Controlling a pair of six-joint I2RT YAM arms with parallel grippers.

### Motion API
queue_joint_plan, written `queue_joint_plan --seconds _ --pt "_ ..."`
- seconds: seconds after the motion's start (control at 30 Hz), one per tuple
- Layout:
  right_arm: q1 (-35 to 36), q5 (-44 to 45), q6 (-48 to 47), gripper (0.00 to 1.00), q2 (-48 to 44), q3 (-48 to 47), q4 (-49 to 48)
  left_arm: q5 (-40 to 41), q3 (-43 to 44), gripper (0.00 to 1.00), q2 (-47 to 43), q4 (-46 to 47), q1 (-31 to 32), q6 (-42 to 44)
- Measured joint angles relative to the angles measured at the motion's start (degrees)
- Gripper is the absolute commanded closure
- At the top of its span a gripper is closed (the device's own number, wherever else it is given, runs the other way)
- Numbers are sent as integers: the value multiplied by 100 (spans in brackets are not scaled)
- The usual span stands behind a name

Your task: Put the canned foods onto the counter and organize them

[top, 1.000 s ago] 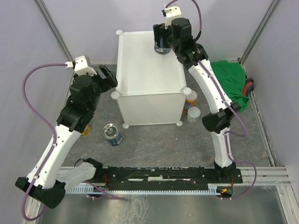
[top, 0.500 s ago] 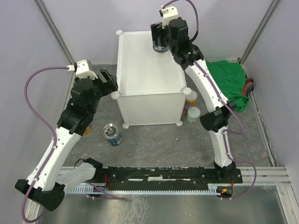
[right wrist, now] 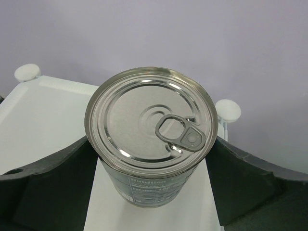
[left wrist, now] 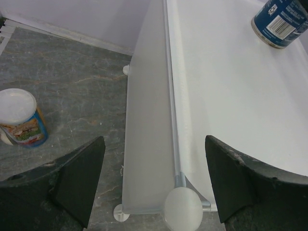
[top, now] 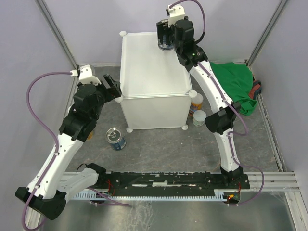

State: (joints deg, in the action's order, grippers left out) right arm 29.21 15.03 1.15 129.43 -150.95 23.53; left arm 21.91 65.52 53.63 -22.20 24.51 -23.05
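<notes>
One blue can (right wrist: 150,125) with a silver pull-tab top is clamped upright in the right end effector (top: 165,42), whose dark fingers (right wrist: 53,183) lie against both sides of the label. The can is at the upper right of the white bench (top: 154,72) in the overhead view, near the far corner knob (right wrist: 228,110). Whether its base touches the bench top I cannot tell.

The left end effector (left wrist: 154,149) hangs at the lower left corner of the bench. Its fingers are spread apart with nothing between them, and they sit either side of the bench edge above the near corner knob (left wrist: 183,209).

On the grey floor (top: 163,144), a second blue can (top: 115,138) stands upright at the lower left of the bench. A colourful can (left wrist: 21,118) with a white lid stands at the left of the left wrist view, apart from the bench. By the bench's lower right corner in the overhead view, a yellow-labelled can (top: 196,102) stands just beside a pale white-lidded can (top: 199,118). A green cloth (top: 236,84) lies crumpled at the right of that view.
</notes>
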Motion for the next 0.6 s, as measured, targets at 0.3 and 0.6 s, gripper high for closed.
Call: queue_joint_plan --seconds 0.3,0.6 --pt "-61 -61 4 60 170 0 -413 15 -190 10 -234 0 0 0" --pt "-79 -166 7 26 210 2 -553 85 -439 9 -660 -39 0 -2"
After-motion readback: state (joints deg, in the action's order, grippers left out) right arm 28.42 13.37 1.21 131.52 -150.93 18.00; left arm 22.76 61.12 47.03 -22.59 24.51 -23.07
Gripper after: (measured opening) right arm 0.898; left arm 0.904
